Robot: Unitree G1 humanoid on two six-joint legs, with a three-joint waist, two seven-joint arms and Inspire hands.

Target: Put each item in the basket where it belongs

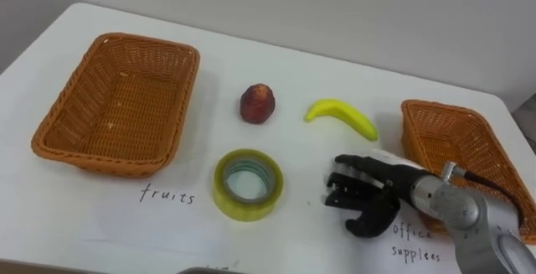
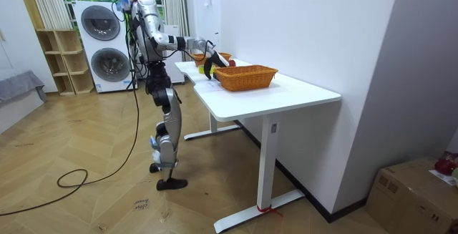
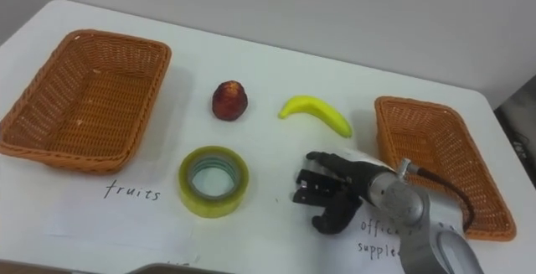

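Tape roll (image 1: 248, 184), banana (image 1: 342, 116) and red fruit (image 1: 259, 104): all lying on the white desk (image 1: 276, 56), outside both baskets.

Right hand (image 1: 362, 192): low over the near right part of the desk, fingers (image 1: 342, 182) open and pointing toward the tape roll, thumb below them, nothing in its grasp.

Just left of the hand, apart from the fingertips: tape roll, yellow-green, lying flat, hole upward.

Behind the hand, near: banana, yellow, curved, on its side.

Left of the banana, behind the tape roll: red fruit, round, apart from both.

Right of the hand, close by the wrist: wicker basket (image 1: 456, 144), handwritten label on the desk before it.

Far left, well apart from the hand: second wicker basket (image 1: 121, 102), likewise labelled in front.

Room view: standing upright at the desk's edge on the room view's left, right arm stretched over the top.
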